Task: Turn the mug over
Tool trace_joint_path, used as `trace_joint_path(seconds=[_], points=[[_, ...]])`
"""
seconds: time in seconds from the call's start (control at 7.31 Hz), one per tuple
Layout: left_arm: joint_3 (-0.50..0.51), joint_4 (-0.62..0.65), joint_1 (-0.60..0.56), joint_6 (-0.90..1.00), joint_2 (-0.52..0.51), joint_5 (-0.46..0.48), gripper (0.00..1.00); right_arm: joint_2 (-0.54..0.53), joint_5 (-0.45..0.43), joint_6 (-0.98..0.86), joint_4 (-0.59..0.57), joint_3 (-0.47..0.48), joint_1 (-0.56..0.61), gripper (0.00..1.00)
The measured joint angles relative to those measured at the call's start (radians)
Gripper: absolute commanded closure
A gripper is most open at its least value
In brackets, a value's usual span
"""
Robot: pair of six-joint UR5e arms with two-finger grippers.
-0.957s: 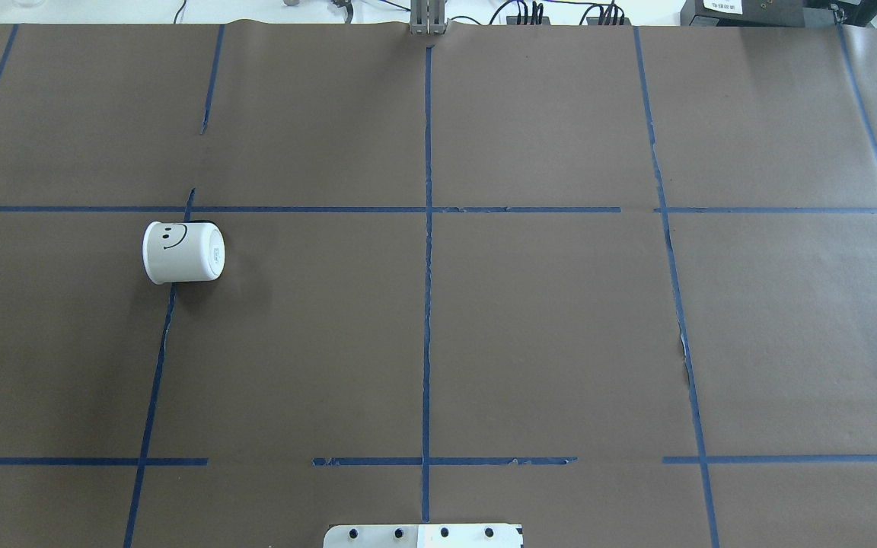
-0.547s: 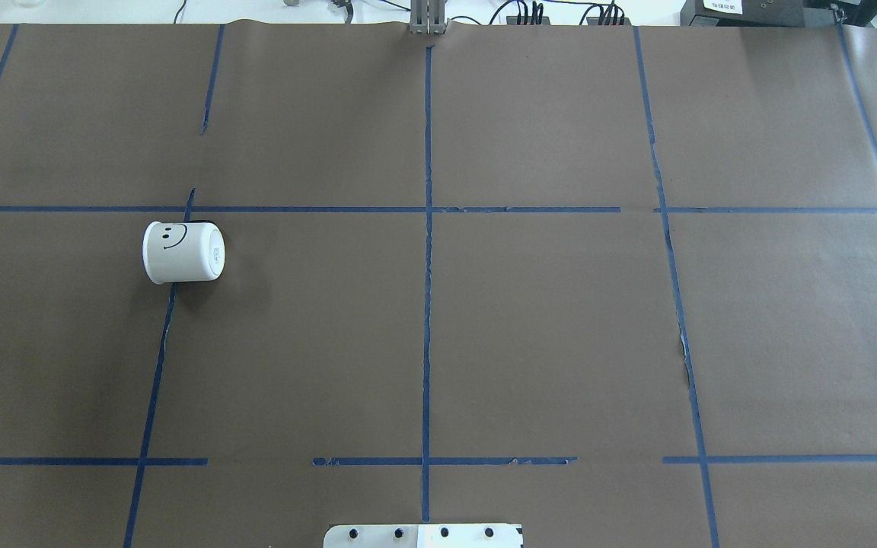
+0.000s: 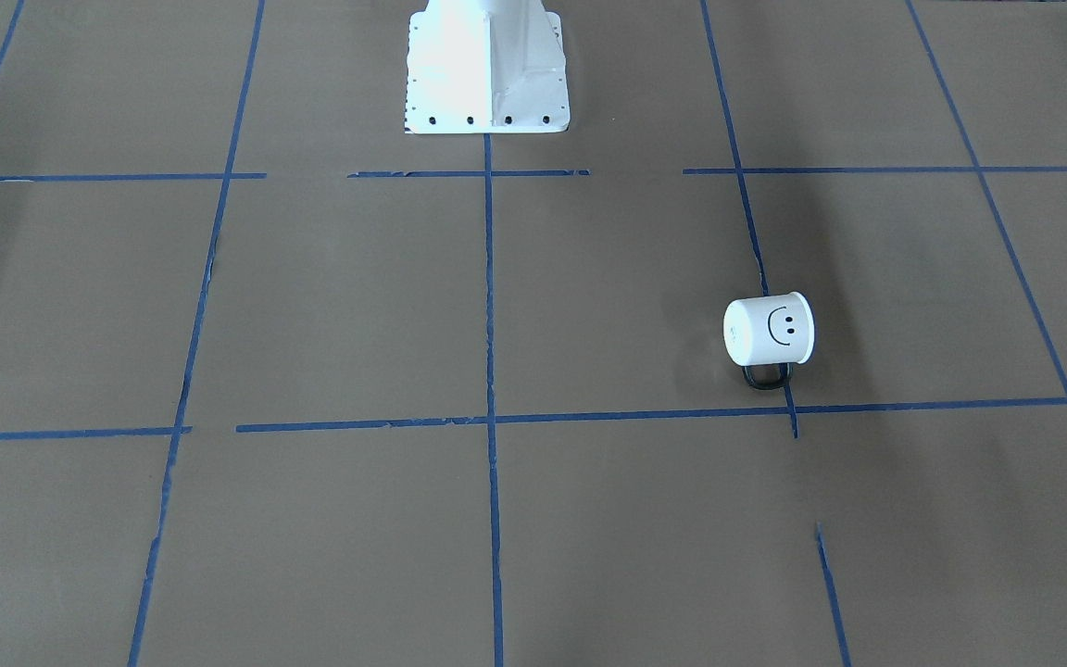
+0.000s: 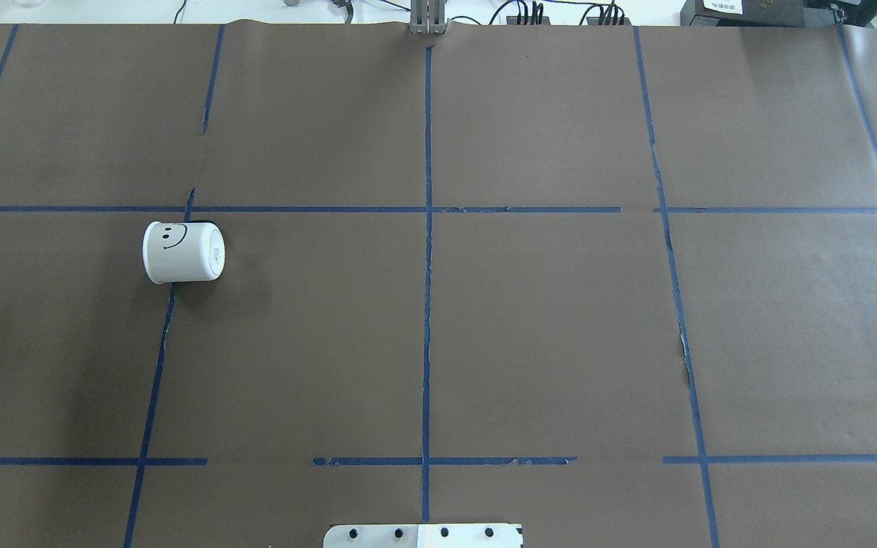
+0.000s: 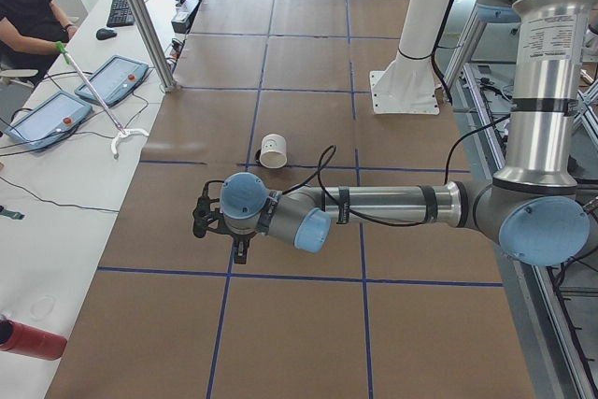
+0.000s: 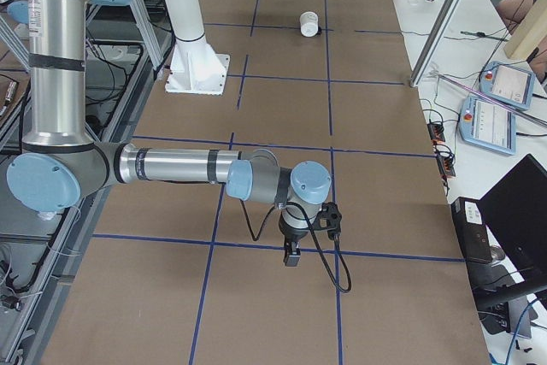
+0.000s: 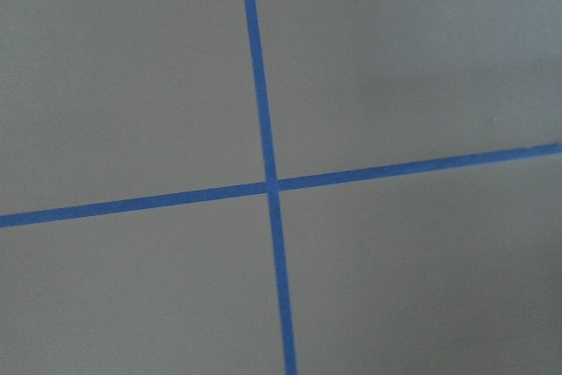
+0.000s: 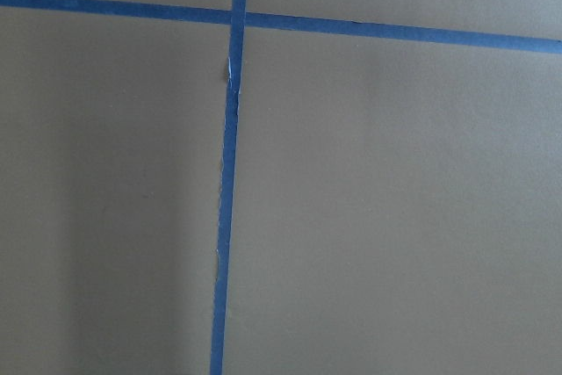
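You had the mug (image 4: 182, 252) lying sideways over a tape line (image 4: 155, 365) on the tabletop (image 4: 545, 320). The left hand (image 5: 240, 253) and right hand (image 6: 291, 257) were both open.

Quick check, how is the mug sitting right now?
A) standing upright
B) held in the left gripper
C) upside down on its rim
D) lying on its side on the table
D: the mug lies on its side on the table, its smiley face turned sideways.

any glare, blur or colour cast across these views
Exterior front-facing: the white robot base looks bright; the small white enamel mug with a black smiley face stays sharp, casting only a faint soft shadow. Left wrist-mounted: the blue tape cross looks soft, the paper cover greyish. Right wrist-mounted: crisper, warmer brown.
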Motion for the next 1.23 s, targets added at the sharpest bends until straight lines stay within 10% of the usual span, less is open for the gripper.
trace_joint_path(seconds=[0.68,1.23], points=[[0.041,-0.651,0.205,-0.662,0.100,0.143,0.00,0.000,0.000,0.000,0.000,0.000,0.000,0.00],[0.079,-0.998,0.443,-1.116,0.102,0.431,0.00,0.000,0.000,0.000,0.000,0.000,0.000,0.00]])
